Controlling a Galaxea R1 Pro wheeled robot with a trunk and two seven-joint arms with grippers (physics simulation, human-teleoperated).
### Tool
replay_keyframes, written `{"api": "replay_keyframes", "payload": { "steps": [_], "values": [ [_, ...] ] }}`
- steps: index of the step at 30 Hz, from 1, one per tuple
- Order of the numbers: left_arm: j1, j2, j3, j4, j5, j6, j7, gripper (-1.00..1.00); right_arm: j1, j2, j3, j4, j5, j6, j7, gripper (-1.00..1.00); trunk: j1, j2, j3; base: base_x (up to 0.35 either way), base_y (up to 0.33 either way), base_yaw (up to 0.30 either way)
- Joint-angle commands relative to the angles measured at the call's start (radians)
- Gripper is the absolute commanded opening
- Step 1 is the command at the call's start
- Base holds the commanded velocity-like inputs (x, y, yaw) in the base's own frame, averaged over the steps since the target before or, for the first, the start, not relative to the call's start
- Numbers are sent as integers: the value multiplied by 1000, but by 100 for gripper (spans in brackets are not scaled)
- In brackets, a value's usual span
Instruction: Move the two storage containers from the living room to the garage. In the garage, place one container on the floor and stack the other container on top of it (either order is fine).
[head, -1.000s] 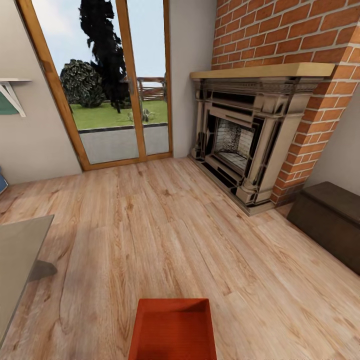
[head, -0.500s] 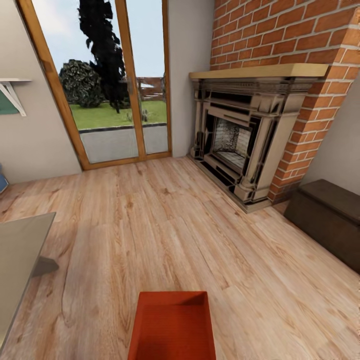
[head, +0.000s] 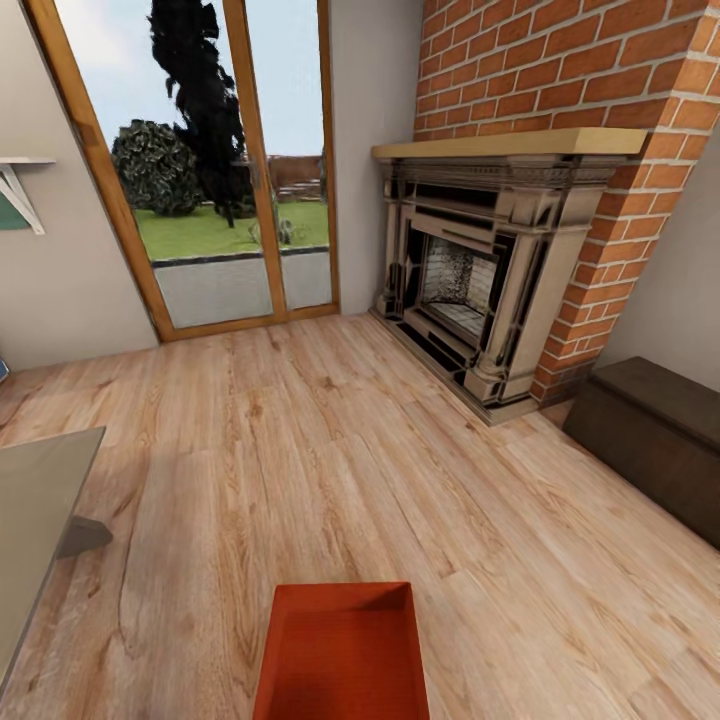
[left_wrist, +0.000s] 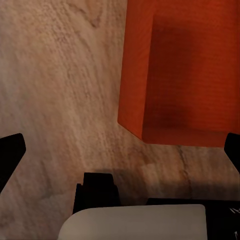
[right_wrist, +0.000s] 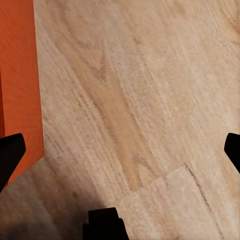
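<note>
Between the left gripper's (left_wrist: 120, 147) spread fingers (left_wrist: 10, 150), nothing is grasped; an orange-red storage container (left_wrist: 182, 75) sits on the wood plank floor (left_wrist: 60, 90) beyond. Right gripper (right_wrist: 120, 150) fingers (right_wrist: 10, 152) likewise parted, container edge alongside. Head view: container (head: 342, 655) nearest, fireplace (head: 480, 270), dark bench (head: 660, 440).
</note>
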Motion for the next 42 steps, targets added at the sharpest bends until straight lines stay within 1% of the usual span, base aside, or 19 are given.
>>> {"api": "replay_keyframes", "payload": {
  "steps": [1,21,24,25,27,28,29,30,31,32,33,34,36,37,39,40,41,42],
  "values": [
    [-1,0,-8,1,10,-3,-4,100,-1,0,9,1,-10,-4,-5,100,0,0,-1,0,0,-1],
    [0,0,-8,1,10,-3,-4,100,-1,0,9,1,-10,-4,-5,100,0,0,-1,0,0,0],
    [-1,-1,-9,-3,15,-43,-7,100,-1,0,9,-1,-9,-6,-7,100,0,0,-1,0,0,0],
    [-1,-2,-10,-10,15,-80,-8,100,-1,0,10,-4,-7,-7,-7,100,0,0,-1,0,0,0],
    [-1,-4,-11,-27,16,-121,-8,100,-1,1,11,-12,-5,-9,-8,100,0,0,-1,0,0,0],
    [-1,-4,-12,-59,16,-150,-8,100,-4,0,11,-36,-2,-19,-8,100,0,0,-1,0,0,0],
    [-1,-4,-12,-85,16,-161,-7,100,-6,0,11,-57,0,-28,-8,100,0,0,-1,0,0,0],
    [-1,-3,-12,-167,15,-173,-7,100,-8,-1,10,-111,4,-50,-8,100,0,0,-1,0,0,0],
    [-1,-3,-13,-214,14,-176,-6,100,-9,-3,10,-138,6,-60,-8,100,0,0,-1,0,0,0],
    [-1,-3,-12,-305,14,-169,1,100,-10,-7,9,-185,8,-73,-8,100,0,0,-1,0,0,0],
    [0,-2,-12,-344,13,-155,10,100,-12,-9,9,-203,9,-78,-8,100,0,0,-1,0,0,0],
    [0,-2,-13,-412,12,-107,41,100,-17,-11,9,-230,11,-83,-7,100,0,0,-1,0,0,0],
    [-1,-2,-13,-477,10,-38,85,100,-26,-13,9,-246,11,-84,-6,100,0,0,-1,0,0,0],
    [-1,-1,-13,-542,9,41,133,100,-35,-14,9,-254,12,-74,-5,100,0,0,-1,0,0,0],
    [-1,-1,-13,-601,8,127,182,100,-41,-15,8,-258,12,-45,-4,100,0,0,-1,0,0,0],
    [-1,-1,-13,-625,8,172,207,100,-45,-16,8,-260,11,-21,-4,100,0,0,-1,0,0,0],
    [-1,0,-13,-660,8,257,256,100,-56,-17,8,-263,11,45,-3,100,0,0,-1,0,0,0],
    [-1,0,-14,-693,7,343,312,100,-80,-19,7,-265,10,149,-2,100,0,0,-1,0,0,0]
  ]
}}
